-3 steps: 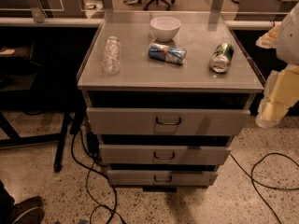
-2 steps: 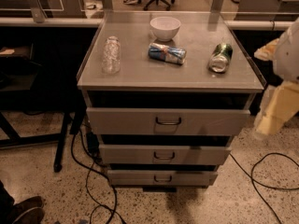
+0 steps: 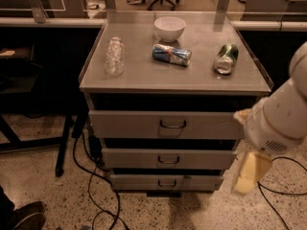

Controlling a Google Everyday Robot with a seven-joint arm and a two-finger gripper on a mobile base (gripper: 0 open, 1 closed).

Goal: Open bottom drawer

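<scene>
The single camera view shows a grey metal tabletop (image 3: 144, 75) carrying four things: one white round bowl (image 3: 170, 28), one clear plastic bottle (image 3: 114, 56), one blue can (image 3: 171, 54) and one green can (image 3: 226, 59), both cans lying on their sides. Below it are three grey metal drawers: the tall top drawer (image 3: 129, 124), the middle drawer (image 3: 134, 158), and the narrow grey bottom drawer (image 3: 139, 182) lowest, near the floor. The pale two-finger gripper (image 3: 248, 174) hangs just beside its right end; its jaws are spread.

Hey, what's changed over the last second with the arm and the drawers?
The gripper moved down and left, from beside the top drawer to just right of the bottom drawer. It took hold of nothing. All three drawers stayed as they were, and so did the bowl, bottle and cans on top.
</scene>
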